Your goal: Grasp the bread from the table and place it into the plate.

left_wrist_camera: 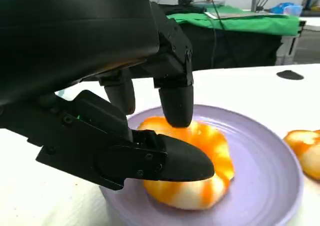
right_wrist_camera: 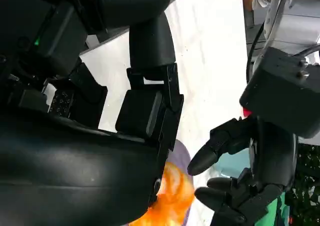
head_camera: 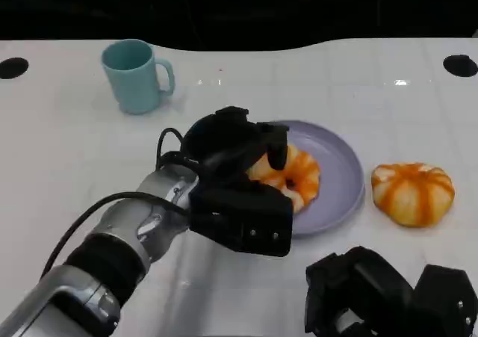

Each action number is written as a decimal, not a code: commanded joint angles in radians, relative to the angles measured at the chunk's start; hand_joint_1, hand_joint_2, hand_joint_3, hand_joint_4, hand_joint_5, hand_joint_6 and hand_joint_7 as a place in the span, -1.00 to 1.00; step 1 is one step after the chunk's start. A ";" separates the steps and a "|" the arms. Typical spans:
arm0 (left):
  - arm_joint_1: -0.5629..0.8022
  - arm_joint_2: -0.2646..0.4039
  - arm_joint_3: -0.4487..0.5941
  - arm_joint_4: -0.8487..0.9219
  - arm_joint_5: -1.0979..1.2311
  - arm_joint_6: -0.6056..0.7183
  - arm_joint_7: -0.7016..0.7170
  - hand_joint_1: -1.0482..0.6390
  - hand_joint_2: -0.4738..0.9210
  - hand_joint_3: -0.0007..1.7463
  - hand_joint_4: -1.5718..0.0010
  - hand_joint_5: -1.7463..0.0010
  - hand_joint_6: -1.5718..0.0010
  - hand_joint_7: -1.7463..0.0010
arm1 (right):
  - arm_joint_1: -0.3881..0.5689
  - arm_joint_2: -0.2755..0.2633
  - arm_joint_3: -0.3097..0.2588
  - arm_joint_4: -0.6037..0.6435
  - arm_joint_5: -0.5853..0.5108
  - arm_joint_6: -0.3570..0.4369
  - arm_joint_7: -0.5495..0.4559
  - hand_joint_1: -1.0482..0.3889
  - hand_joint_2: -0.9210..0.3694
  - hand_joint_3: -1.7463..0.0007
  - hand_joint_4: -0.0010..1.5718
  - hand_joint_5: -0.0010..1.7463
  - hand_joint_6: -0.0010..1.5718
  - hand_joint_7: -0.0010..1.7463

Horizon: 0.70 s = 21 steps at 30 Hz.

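Note:
An orange-and-white ring-shaped bread (head_camera: 297,178) lies on the lilac plate (head_camera: 340,165) at the table's middle. My left hand (head_camera: 239,172) reaches over the plate's near left side towards this bread. In the left wrist view the thumb (left_wrist_camera: 175,161) lies across the front of the bread (left_wrist_camera: 205,186) and the fingertips (left_wrist_camera: 176,105) hover at its top, while it rests on the plate (left_wrist_camera: 270,171). My right hand (head_camera: 388,296) sits low at the front right, holding nothing, its fingers apart. A second bread (head_camera: 413,193) lies on the table right of the plate.
A light blue mug (head_camera: 137,75) stands at the back left. Black round holes (head_camera: 459,65) mark the table's far corners. White tabletop spreads left of my left arm and behind the plate.

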 commanded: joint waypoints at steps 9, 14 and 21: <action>0.092 0.074 0.068 -0.084 -0.059 -0.140 0.082 -0.68 1.00 -0.62 0.60 -0.63 0.64 -0.21 | 0.004 -0.005 -0.008 0.004 0.006 -0.011 -0.004 -1.00 0.31 -0.51 0.96 0.42 1.00 0.12; 0.173 0.077 0.151 -0.133 -0.209 -0.254 0.028 -0.61 1.00 -0.67 0.47 -0.77 0.55 -0.47 | 0.003 -0.005 -0.008 0.003 0.008 -0.005 -0.002 -1.00 0.30 -0.51 0.97 0.43 1.00 0.12; 0.312 0.072 0.271 -0.251 -0.579 -0.323 -0.288 -0.53 1.00 -0.66 0.32 -0.95 0.42 -0.66 | 0.003 -0.006 -0.009 0.006 0.011 -0.013 0.001 -1.00 0.29 -0.50 0.96 0.43 1.00 0.12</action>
